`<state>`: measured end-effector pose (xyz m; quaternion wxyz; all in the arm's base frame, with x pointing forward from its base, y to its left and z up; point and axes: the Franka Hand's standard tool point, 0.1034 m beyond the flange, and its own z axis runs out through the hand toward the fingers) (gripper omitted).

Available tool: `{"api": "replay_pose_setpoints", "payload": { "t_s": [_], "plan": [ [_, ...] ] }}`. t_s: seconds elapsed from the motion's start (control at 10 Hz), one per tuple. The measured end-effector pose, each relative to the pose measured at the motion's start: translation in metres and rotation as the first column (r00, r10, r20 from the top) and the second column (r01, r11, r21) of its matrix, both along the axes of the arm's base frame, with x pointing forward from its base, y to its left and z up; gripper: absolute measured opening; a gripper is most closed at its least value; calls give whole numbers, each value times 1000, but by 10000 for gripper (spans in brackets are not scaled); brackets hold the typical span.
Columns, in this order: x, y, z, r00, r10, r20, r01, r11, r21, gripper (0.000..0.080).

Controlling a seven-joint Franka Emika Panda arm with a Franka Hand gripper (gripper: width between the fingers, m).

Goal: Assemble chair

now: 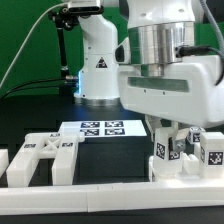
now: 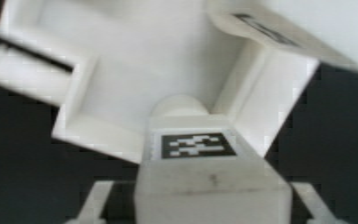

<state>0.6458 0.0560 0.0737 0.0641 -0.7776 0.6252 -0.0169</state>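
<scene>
Now: gripper [image 1: 176, 140] low over table [image 1: 110, 165], exterior view's right. Jaws half-closed, apparently clamped on tagged leg [image 2: 194, 150] directly between them; leg axis unclear. Slotted panel [image 1: 40, 160] well off to exterior view's left.

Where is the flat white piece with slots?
The matte white slotted flat plastic panel lies on the exterior view's left, just left of the thin flat white marker board.

Bare surface [image 1: 110, 160] lies open between slotted panel [image 1: 40, 158] and end effector [image 1: 172, 138]; tagged leg [image 2: 197, 175], neighbouring parts [image 1: 212, 152] and rail [image 1: 100, 190] hem it
</scene>
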Motion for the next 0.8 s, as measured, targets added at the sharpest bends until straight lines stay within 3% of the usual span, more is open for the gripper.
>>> {"api": "replay_pose_setpoints", "payload": {
  "t_s": [0.2, 0.4, 0.6, 0.7, 0.8],
  "plan": [
    [1, 1, -1, 964, -265, -7, 265, 962, 62, 285],
    [0, 0, -1, 952, -307, 0, 307, 949, 76, 285],
    [-3, 5, -1, 998, -59, -19, 60, 998, 15, 527],
    [1, 0, 1, 995, 94, 19, -94, 996, -4, 612],
    [2, -1, 1, 959, 282, 29, -281, 959, -36, 612]
  ]
}}
